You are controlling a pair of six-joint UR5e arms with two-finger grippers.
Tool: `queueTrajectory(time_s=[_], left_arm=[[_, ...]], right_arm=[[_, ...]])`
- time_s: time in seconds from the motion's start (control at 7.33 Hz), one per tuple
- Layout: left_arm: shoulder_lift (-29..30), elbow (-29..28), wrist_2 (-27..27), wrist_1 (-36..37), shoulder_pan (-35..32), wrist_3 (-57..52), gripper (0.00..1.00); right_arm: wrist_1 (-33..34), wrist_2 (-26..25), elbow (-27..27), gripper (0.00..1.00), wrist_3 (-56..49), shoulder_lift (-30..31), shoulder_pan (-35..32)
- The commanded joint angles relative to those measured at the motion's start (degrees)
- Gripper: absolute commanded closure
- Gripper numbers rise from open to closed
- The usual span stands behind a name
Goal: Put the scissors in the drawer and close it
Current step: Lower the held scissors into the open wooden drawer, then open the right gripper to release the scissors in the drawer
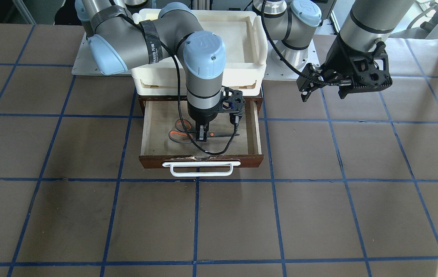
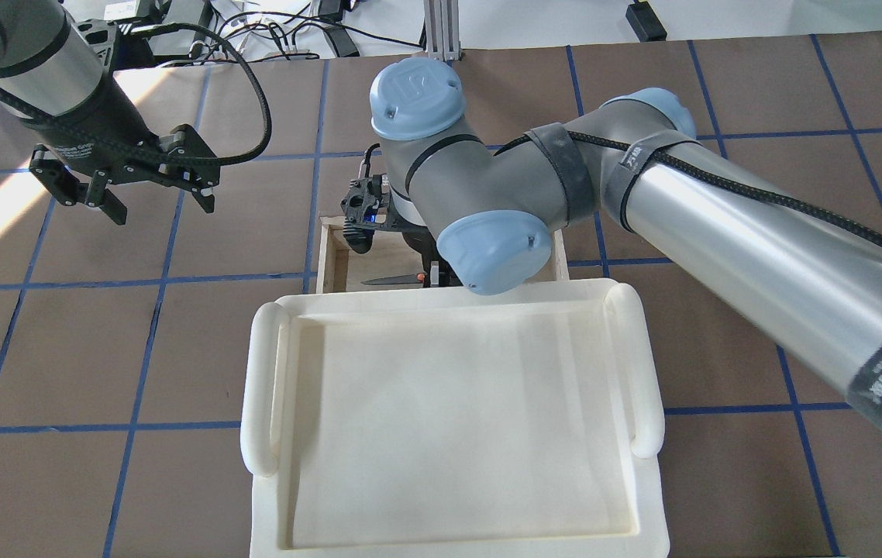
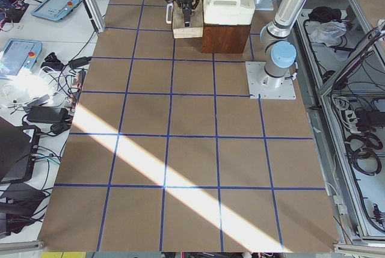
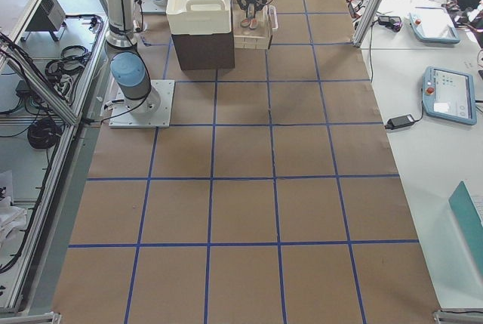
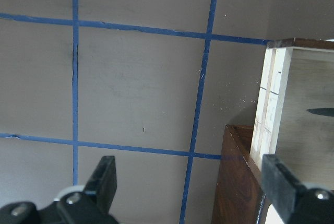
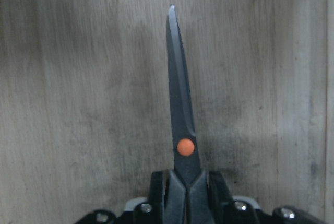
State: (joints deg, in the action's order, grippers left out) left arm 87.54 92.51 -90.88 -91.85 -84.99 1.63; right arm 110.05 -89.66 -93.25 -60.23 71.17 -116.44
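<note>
The drawer (image 1: pixel 153 134) stands pulled open under the cream tray, with its dark front panel (image 1: pixel 249 161) and white bar handle (image 1: pixel 201 169) toward the camera. The scissors (image 1: pixel 180 131) lie level inside it, orange-and-grey loops toward the view's left. My right gripper (image 1: pixel 201 135) is shut on them near the pivot. In the right wrist view the dark blades (image 6: pixel 180 104) stick out from between the fingers (image 6: pixel 156 188) just over the plywood floor. My left gripper (image 1: pixel 325 93) is open and empty over the bare table beside the drawer (image 5: pixel 292 104).
A cream-white plastic tray (image 2: pixel 263 387) sits on top of the brown drawer cabinet (image 3: pixel 225 38). The right arm's elbow and wrist (image 2: pixel 480 194) hang over the drawer. The table around is brown paper with blue tape lines (image 1: pixel 198 215). Both arm bases stand behind the cabinet.
</note>
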Motion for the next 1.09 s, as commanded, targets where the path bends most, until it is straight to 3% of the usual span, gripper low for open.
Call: queueTrajectory(time_s=[0.0, 0.68, 0.82, 0.95], left_arm=[[0.0, 0.0, 0.0, 0.0, 0.0, 0.0, 0.00], [-0.1, -0.8, -1.5, 0.1, 0.1, -1.8, 0.00], [0.2, -0.8, -1.5, 0.1, 0.0, -1.8, 0.00], [-0.3, -0.8, -1.6, 0.3, 0.0, -1.8, 0.00]], right_arm=[[0.1, 0.3, -0.1, 1.00, -0.4, -0.2, 0.0], [0.2, 0.4, -0.2, 1.00, -0.6, -0.9, 0.0], [0.1, 0.4, -0.2, 0.80, -0.2, -0.9, 0.0], [0.0, 0.6, -0.2, 0.69, 0.1, -1.0, 0.0]])
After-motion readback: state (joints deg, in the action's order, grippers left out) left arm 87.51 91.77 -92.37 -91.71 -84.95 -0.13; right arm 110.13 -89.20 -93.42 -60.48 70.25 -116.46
